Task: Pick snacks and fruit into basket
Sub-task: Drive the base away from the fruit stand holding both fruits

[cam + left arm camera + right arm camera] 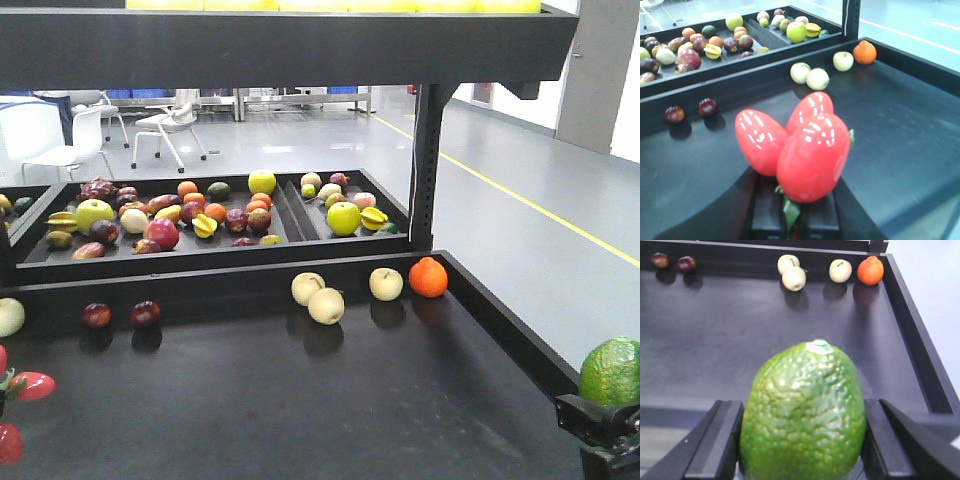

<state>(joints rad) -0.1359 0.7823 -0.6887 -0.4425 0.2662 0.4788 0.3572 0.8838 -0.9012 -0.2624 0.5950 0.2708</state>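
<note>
**Both arms loaded over the black tray [400, 400].** The right gripper [802, 450], jaws spread wide, clamps the bumpy green fruit [805, 405] by its flanks, well nearer the onlooker than the orange fruit [428, 277]. The broad grip suits its girth. The left gripper [795, 215], jaws almost together, pinches the leafy stem of a red fruit cluster [805, 150], far left of the orange fruit, probably to spare the glossy lobes. Three pale fruits [325, 300] lie just left of the orange fruit. No basket is visible.
</note>
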